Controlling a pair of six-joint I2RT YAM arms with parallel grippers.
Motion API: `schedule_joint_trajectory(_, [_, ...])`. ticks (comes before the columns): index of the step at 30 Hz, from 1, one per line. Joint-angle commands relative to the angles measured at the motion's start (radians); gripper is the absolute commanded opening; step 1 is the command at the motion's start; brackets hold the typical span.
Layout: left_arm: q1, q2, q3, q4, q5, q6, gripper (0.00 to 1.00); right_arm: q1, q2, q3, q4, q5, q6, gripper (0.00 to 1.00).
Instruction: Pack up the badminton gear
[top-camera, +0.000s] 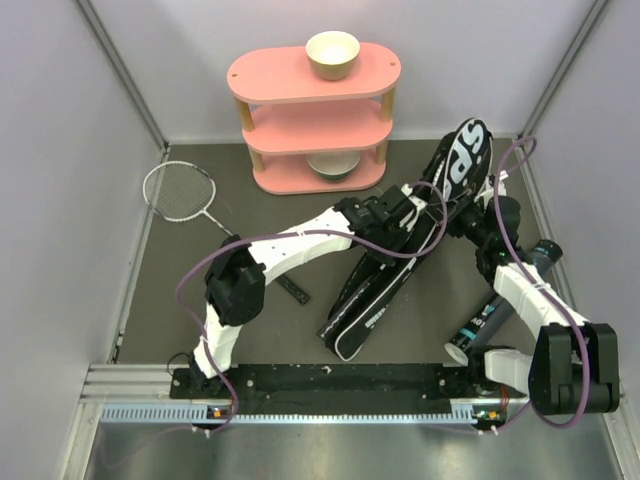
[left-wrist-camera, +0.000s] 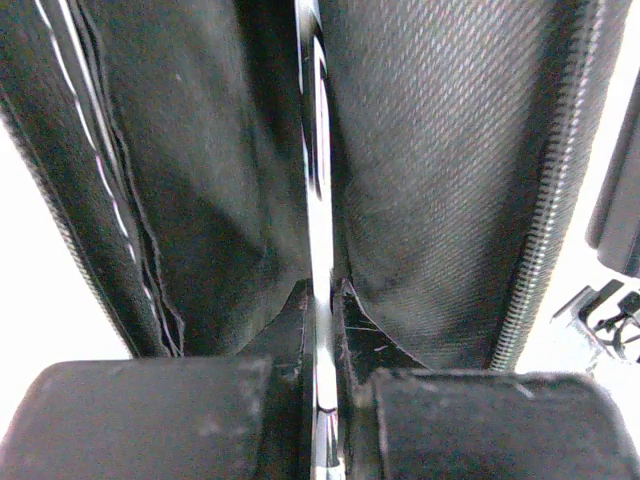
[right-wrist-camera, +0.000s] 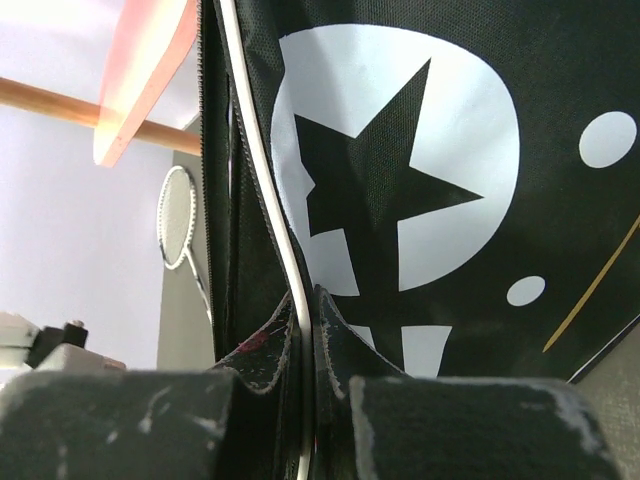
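The long black bag (top-camera: 385, 285) lettered SPORT lies slantwise on the floor, its wide end raised at the back right. My left gripper (top-camera: 424, 214) reaches into the bag's open side. In the left wrist view it (left-wrist-camera: 322, 300) is shut on a thin white-piped edge of the bag (left-wrist-camera: 318, 190) between the black fabric walls. My right gripper (top-camera: 463, 216) is shut on the bag's white-piped edge (right-wrist-camera: 262, 190), holding the lettered flap (right-wrist-camera: 400, 180) up. A racket (top-camera: 178, 190) lies flat at the back left. The black tube (top-camera: 497, 310) lies right of the bag. No shuttlecocks show.
The pink three-tier shelf (top-camera: 315, 115) stands at the back centre, with a cream bowl (top-camera: 332, 54) on top and another (top-camera: 333, 166) on the lowest tier. Grey walls close in the left, right and back. The bag's zipper (left-wrist-camera: 540, 250) runs beside my left gripper.
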Motion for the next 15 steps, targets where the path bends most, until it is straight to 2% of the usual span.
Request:
schedule_joint_trajectory(1, [-0.009,-0.052,0.069,0.122,0.005,0.022,0.0,-0.002,-0.014,-0.015,0.101,-0.075,0.023,0.0])
schedule_joint_trajectory(8, [0.006,0.031,0.181,0.186,-0.055,-0.012,0.0,-0.001,-0.005,-0.074,0.178,-0.123,0.104,0.0])
schedule_joint_trajectory(12, [0.005,0.073,0.195,0.28,-0.118,-0.041,0.0,0.001,0.001,-0.099,0.221,-0.141,0.144,0.0])
schedule_joint_trajectory(15, [0.003,0.094,0.213,0.289,-0.13,-0.077,0.0,0.001,0.0,-0.097,0.222,-0.135,0.156,0.0])
